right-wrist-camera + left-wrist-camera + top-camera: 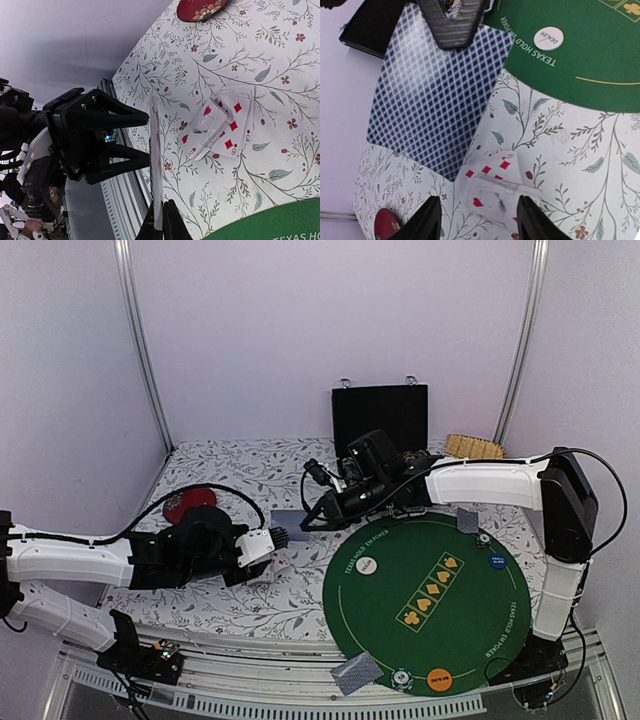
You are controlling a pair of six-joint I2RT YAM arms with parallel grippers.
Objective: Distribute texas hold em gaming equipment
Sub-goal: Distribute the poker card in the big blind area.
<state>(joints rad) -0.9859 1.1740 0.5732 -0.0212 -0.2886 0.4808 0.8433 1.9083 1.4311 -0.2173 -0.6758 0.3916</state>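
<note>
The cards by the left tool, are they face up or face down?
Face up: red hearts and diamonds show on the cards, loosely fanned.

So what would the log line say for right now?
right tool: shut on blue-backed card | left tool: open, facing that card | face-up cards: lying on floral cloth

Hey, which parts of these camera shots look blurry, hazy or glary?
Left wrist view: the blue-backed card sits close to the lens and is soft, its lattice smeared; the dealer disc reads sharp. Right wrist view: that card is edge-on, a thin pale strip; the face-up cards are crisp except one hazy patch. Top view: even, diffuse light, no glare on the green mat.
</note>
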